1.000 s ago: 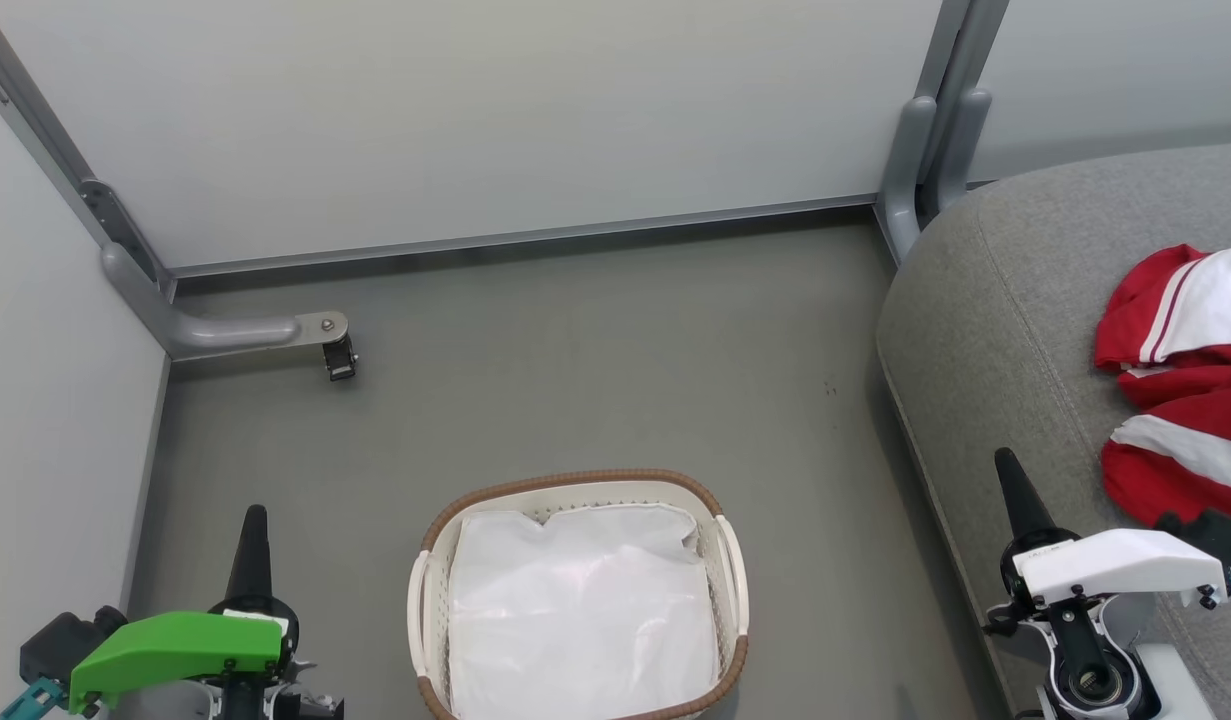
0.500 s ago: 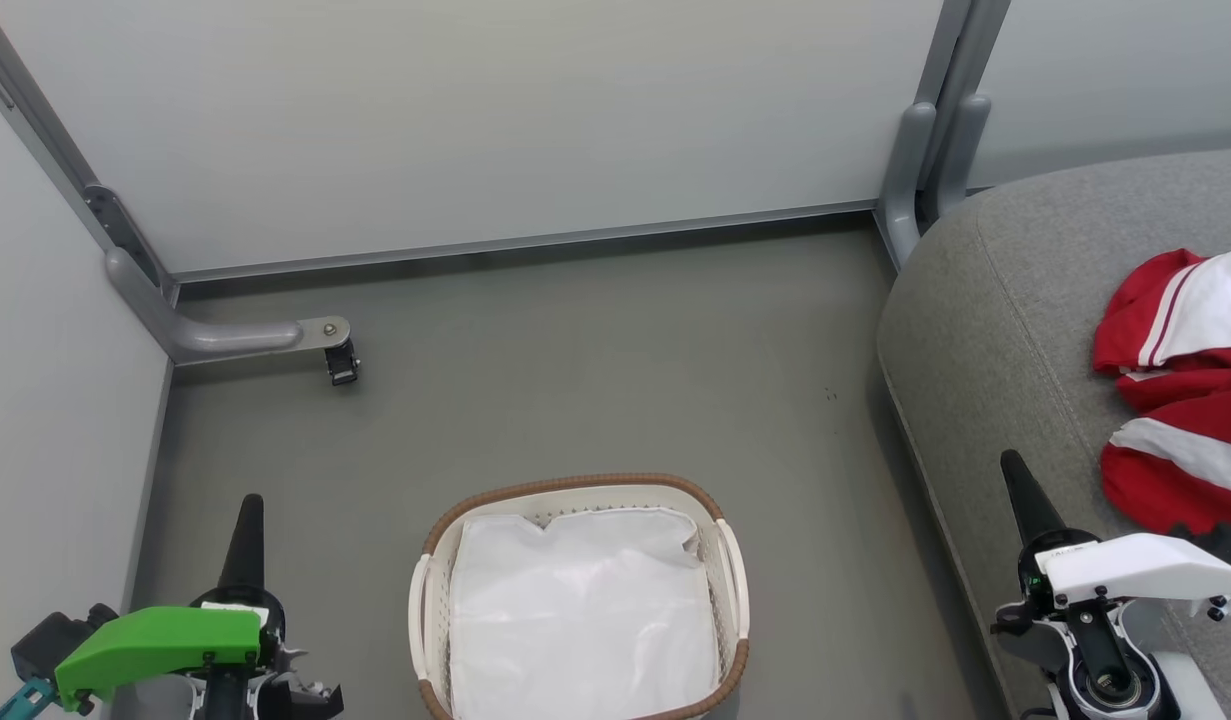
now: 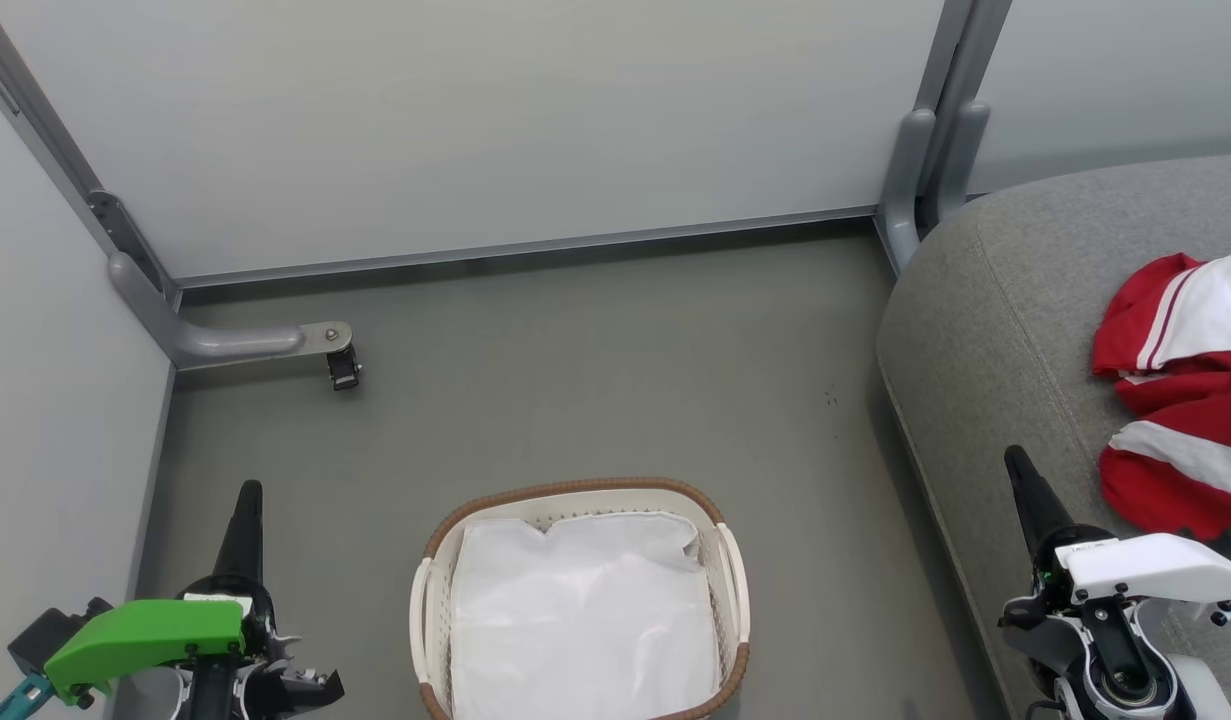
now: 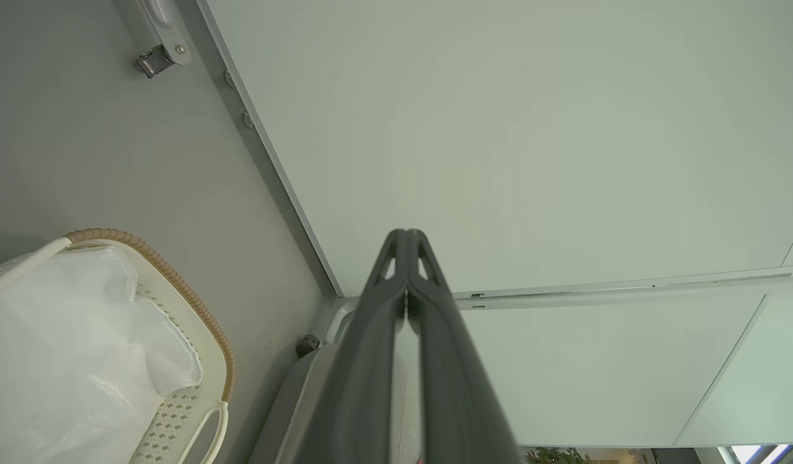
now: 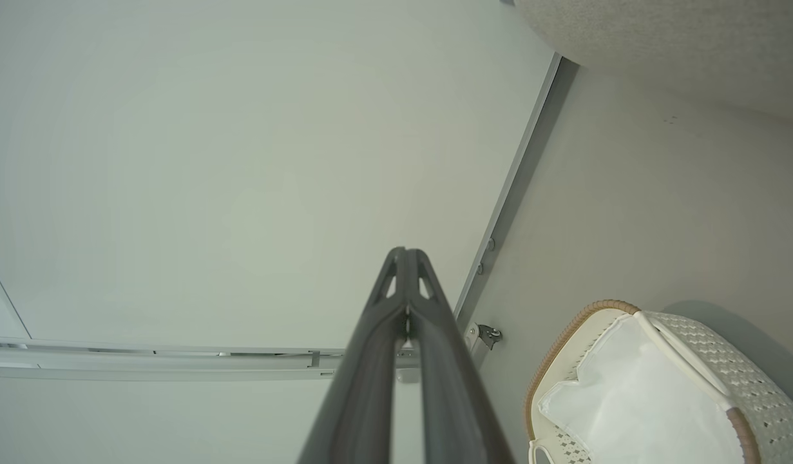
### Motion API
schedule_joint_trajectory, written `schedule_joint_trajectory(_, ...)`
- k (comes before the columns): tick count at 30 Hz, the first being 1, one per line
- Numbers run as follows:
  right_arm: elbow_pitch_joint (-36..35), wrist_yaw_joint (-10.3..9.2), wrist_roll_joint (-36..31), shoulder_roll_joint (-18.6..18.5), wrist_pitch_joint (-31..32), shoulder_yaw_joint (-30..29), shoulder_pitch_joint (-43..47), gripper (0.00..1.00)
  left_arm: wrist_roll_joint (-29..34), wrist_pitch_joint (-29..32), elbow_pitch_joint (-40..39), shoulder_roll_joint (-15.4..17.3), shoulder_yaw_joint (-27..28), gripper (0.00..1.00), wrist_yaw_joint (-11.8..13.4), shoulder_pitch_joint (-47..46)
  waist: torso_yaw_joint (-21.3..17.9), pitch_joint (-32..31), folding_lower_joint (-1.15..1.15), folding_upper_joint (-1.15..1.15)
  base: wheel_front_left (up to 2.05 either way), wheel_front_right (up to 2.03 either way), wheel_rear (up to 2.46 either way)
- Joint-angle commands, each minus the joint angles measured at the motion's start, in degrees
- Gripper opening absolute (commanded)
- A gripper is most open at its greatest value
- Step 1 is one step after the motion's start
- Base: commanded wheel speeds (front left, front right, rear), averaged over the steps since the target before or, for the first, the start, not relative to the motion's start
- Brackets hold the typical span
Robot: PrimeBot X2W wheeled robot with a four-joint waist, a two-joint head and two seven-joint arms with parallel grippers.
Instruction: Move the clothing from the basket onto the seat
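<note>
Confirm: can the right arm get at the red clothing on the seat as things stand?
Probably yes. The right gripper, shut, hangs by the seat just left of the clothing, with only bare cushion between them. It would need to open first.

Partitioned test booth: white panels, grey seat.

Clothing on the seat — right of the basket, well apart
</note>
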Motion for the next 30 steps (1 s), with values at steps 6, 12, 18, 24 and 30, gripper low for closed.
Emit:
schedule_joint_trajectory(6, -1.0, -0.03, 3.5, -0.4, 1.0, -0.6, 1.0, 0.00, -3.2, 0.9, -0.6, 0.4, 0.6, 0.00, -0.4, -1.0, 0.0, -0.2, 0.00, 0.00, 0.00, 0.00, 0.00)
schedule_joint_trajectory(12, -1.4, -0.03, 6.0, -0.4, 1.6, -0.9, 1.1, 0.00, -5.5, 1.5, -0.9, 0.4, 0.7, 0.00, -0.5, -1.2, 0.1, -0.4, 0.00, 0.00, 0.00, 0.00, 0.00)
schedule_joint_trajectory(18, -1.8, -0.04, 8.8, -0.4, 2.3, -1.2, 1.4, 0.00, -8.1, 2.2, -1.1, 0.4, 1.0, 0.00, -0.6, -1.2, 0.1, -0.6, 0.00, 0.00, 0.00, 0.00, 0.00)
schedule_joint_trajectory(24, -2.1, -0.04, 10.8, -0.4, 2.8, -1.4, 1.6, 0.00, -9.8, 2.8, -1.2, 0.4, 1.1, 0.00, -0.6, -1.3, 0.1, -0.8, 0.00, 0.00, 0.00, 0.00, 0.00)
schedule_joint_trajectory(30, -2.1, -0.04, 10.6, -0.4, 2.8, -1.4, 1.6, 0.00, -9.7, 2.8, -1.2, 0.4, 1.0, 0.00, -0.6, -1.2, 0.1, -0.8, 0.00, 0.00, 0.00, 0.00, 0.00)
